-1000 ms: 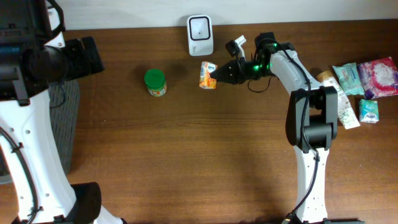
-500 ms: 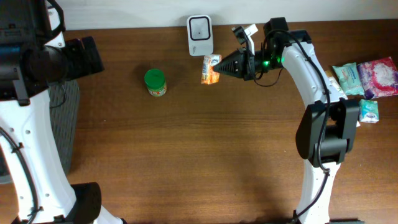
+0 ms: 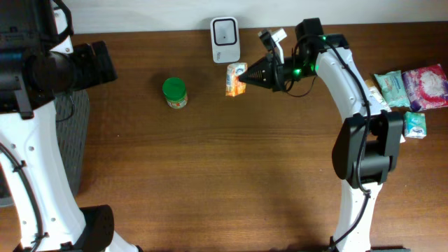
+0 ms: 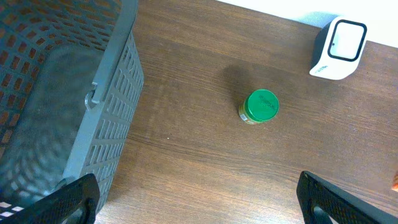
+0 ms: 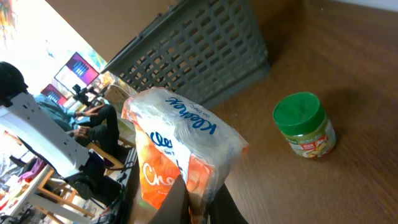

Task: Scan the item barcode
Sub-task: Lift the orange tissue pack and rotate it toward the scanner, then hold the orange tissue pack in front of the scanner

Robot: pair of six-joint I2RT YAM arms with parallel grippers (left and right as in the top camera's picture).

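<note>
While the right gripper [image 3: 243, 80] clamps the orange tissue pack [image 3: 234, 73] at five o'clock of the white scanner [image 3: 225, 40], probably presenting its barcode, the left gripper [image 4: 196, 186] hangs wide apart.

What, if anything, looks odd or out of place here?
Nothing is spilled or broken. The orange tissue pack sits tilted in the right arm's jaws near the white scanner, its wrapper wrinkled. That looks like handling, not a mishap.
</note>
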